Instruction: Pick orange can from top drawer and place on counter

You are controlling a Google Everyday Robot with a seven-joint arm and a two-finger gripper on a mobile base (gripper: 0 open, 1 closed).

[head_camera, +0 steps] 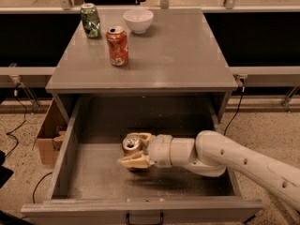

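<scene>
The orange can (131, 143) stands upright in the open top drawer (168, 184), left of the middle of its floor. My gripper (137, 149) reaches in from the right. Its tan fingers (134, 162) are closing on the can's far and near sides. The can rests on the drawer floor. The white arm (234, 158) crosses the drawer's right half. The counter (183, 55) lies above and behind the drawer.
A red can (117, 46), a green can (90, 20) and a white bowl (138, 20) stand on the counter's back left. A cardboard box (47, 137) sits on the floor left of the drawer. The drawer's black handle (144, 218) is at the bottom edge.
</scene>
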